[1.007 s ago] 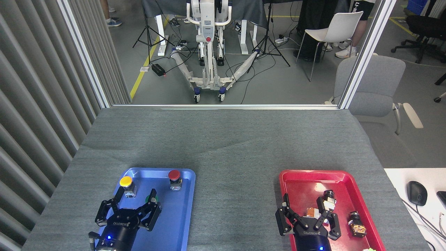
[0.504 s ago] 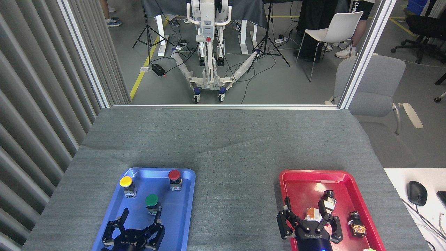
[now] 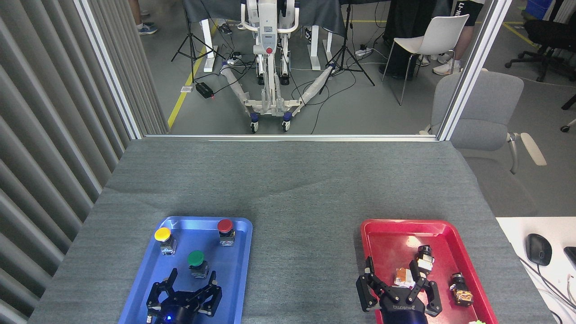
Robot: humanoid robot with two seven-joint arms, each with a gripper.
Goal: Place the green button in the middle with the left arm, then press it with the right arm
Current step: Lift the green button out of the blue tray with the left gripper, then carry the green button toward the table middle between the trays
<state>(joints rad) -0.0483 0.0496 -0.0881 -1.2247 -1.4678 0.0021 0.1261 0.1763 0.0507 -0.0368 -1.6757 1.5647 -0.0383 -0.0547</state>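
Note:
The green button (image 3: 196,260) stands upright in the blue tray (image 3: 234,270), round dark-green cap on a grey base. My left gripper (image 3: 191,281) hovers just in front of it at the bottom of the view, fingers spread open, nothing between them, a blue light showing on its body. The middle (image 3: 303,265), a bare stretch of dark grey cloth, lies between the two trays. My right gripper (image 3: 398,281) is open over the red tray (image 3: 382,234), its fingers spread around small parts without holding any.
A yellow-capped button (image 3: 164,238) and a red-capped button (image 3: 225,231) stand at the back of the blue tray. Several small parts (image 3: 461,290) lie in the red tray. A computer mouse (image 3: 538,249) sits on a white desk at the right.
My left gripper came down toward the blue tray, uncovering the green button, then shifted slightly right. The right gripper stayed nearly in place.

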